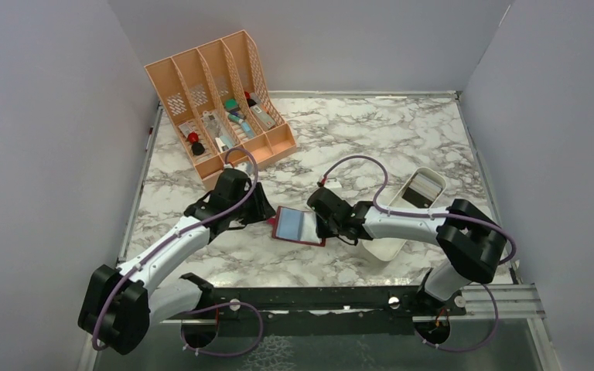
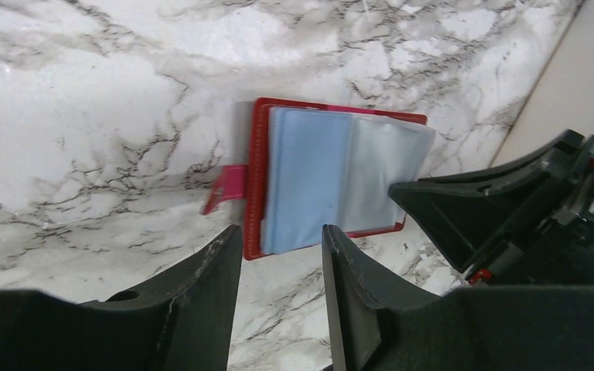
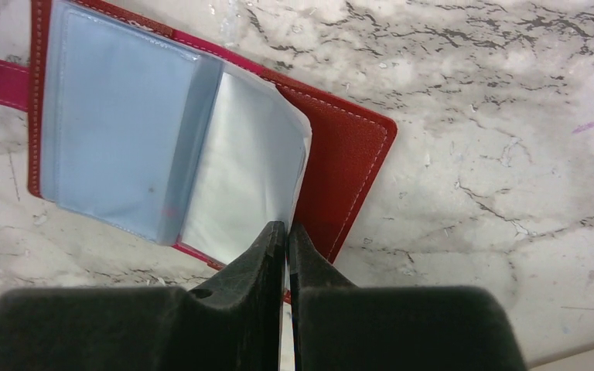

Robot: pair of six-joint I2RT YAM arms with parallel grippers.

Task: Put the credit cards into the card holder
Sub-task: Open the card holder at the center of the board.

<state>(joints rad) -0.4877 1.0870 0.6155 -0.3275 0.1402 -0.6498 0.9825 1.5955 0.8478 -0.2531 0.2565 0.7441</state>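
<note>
Now the wallet (image 3: 348,154) lies unfolded on the worktop (image 3: 495,116), between the two hands. The right hand (image 3: 287,239), tipped down over it, has its fingers pressed together on a clear pocket (image 3: 247,170). The left hand (image 2: 278,239) hovers just short of it, half spread and empty. The step looks like readying a pocket; next a card must be fetched.

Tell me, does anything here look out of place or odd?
Nothing spilled or broken. The card holder lies open at a slant, its clear pockets fanned up instead of flat, the right tool pinching their edge. The peach organizer also sits crooked to the table edge.
</note>
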